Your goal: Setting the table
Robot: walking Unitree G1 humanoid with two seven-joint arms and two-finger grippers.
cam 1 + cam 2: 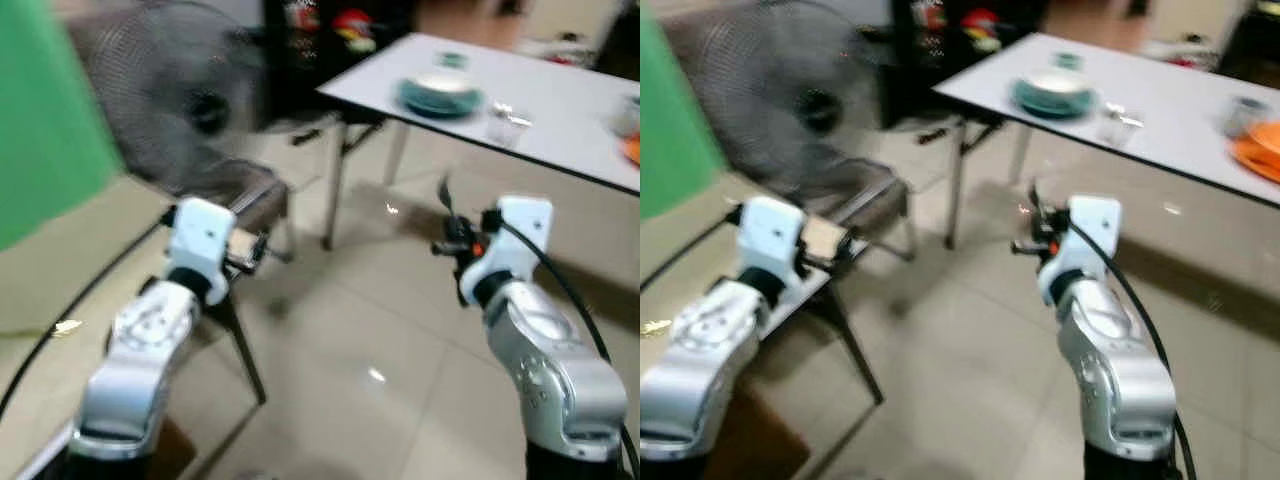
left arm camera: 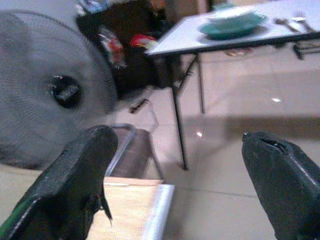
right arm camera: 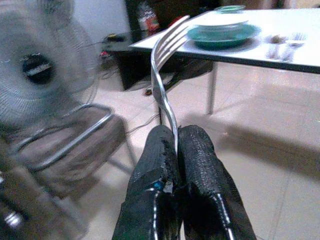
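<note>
Both head views are blurred, so fine detail is lost. The right gripper (image 3: 176, 145) is seen with its two black fingers pressed together on the handle of a silver fork (image 3: 165, 65), whose tines rise up and away from the fingertips; the lower end of the handle is hidden between the fingers. In the left eye view the fork (image 1: 444, 195) is reduced to a thin dark sliver above the right gripper (image 1: 450, 245), held over the tiled floor (image 1: 380, 350) short of the white table (image 1: 560, 110). The left gripper (image 2: 185, 165) is spread wide with nothing between its fingers, above the corner of a light wooden surface with a metal edge (image 2: 145, 210). On the table a white bowl is set on a teal plate (image 3: 222, 34), with cutlery (image 3: 282, 45) lying just beside it; the pieces are a spoon and a fork. A small glass (image 1: 508, 122) and an orange dish (image 1: 1260, 150), cut off at the frame edge, are also made out. A standing fan (image 2: 55, 95) and a chair with a metal frame (image 3: 75, 145) are seen to the robot's left, and a green panel (image 1: 50, 120) is cut off at the far left. Colourful packages (image 1: 340, 25) on a dark unit behind the table carry markings, but no writing can be read.
</note>
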